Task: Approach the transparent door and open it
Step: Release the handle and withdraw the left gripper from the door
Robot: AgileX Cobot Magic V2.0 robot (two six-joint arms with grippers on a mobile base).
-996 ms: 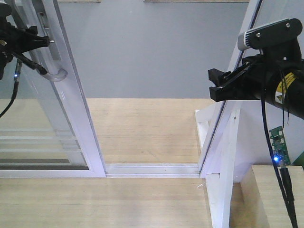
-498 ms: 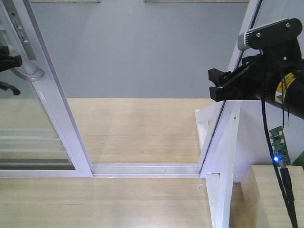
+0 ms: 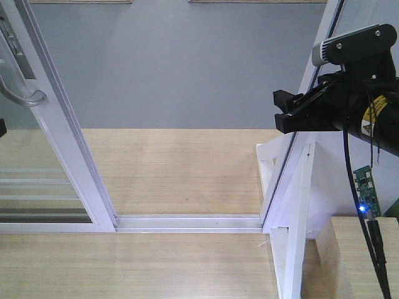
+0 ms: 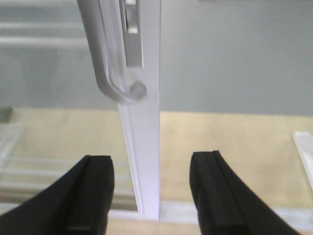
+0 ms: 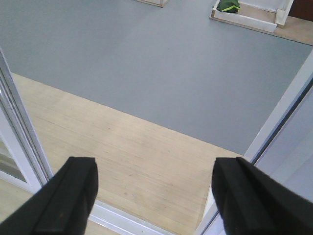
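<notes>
Now | transparent door point(image 3: 59, 124): slid further left of the bottom track point(image 3: 187, 222), doorway wide, your opening looks nearly done | left gripper point(image 4: 152, 188): jaws spread, empty, off handle point(image 4: 110, 73) | right gripper point(image 5: 156, 193): spread, empty.

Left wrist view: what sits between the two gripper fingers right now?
The transparent door, its white stile, stands in the gap of the open left gripper, untouched; the hooked handle is above.
</notes>
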